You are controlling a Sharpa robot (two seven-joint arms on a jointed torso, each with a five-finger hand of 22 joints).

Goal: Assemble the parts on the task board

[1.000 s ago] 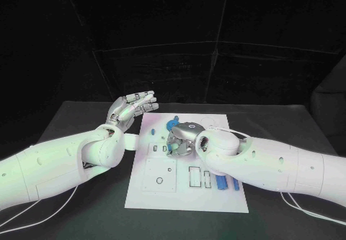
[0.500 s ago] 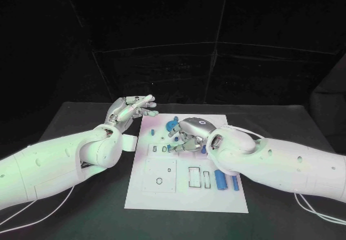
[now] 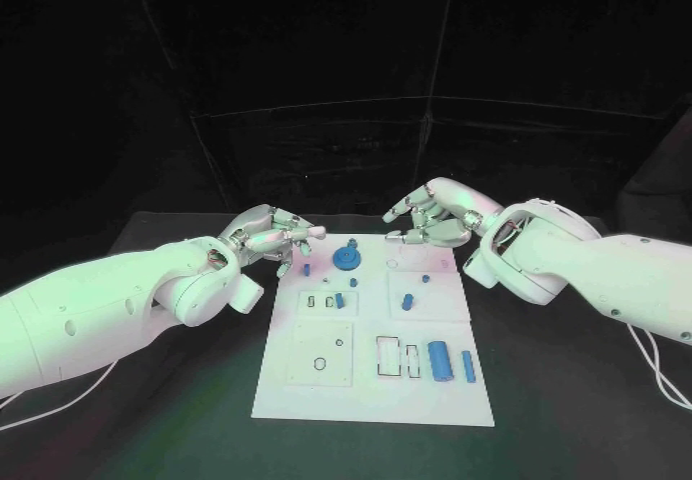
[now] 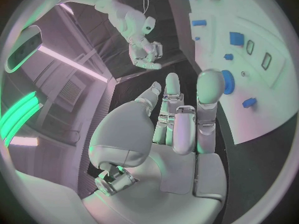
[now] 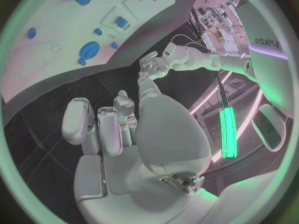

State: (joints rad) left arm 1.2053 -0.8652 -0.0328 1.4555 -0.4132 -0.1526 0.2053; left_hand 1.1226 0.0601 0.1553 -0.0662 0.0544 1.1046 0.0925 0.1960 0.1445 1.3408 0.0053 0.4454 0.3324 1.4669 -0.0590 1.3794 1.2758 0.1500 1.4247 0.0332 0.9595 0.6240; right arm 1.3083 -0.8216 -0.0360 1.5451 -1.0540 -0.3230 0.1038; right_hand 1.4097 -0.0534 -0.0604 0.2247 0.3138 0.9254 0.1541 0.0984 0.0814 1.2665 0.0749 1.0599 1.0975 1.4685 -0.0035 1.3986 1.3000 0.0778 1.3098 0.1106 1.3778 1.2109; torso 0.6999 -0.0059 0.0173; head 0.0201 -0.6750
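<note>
The left hand [image 3: 271,238] hovers just beyond the far left corner of the task board [image 3: 368,395], its fingers curled in together and nothing held in them; its own wrist view shows the fingers [image 4: 209,92] bunched and folded over an empty palm. The right hand [image 3: 433,225] hangs above the board's far right corner, fingers partly curled yet apart, and it too holds nothing; from its wrist camera the fingers [image 5: 81,124] stand side by side over the dark table [image 3: 577,400], with the board's edge ahead of them. Between the two hands, nearer the left, a round blue part [image 3: 346,258] stands on the board's far end, and a small blue part [image 3: 306,268] lies just beside the left hand's fingertips. On the near side of the right hand two small blue parts [image 3: 410,301] sit on a raised square. Well nearer the robot than either hand, a blue cylinder [image 3: 440,362] and a thinner blue pin [image 3: 467,366] lie side by side next to open rectangular slots [image 3: 389,355].
</note>
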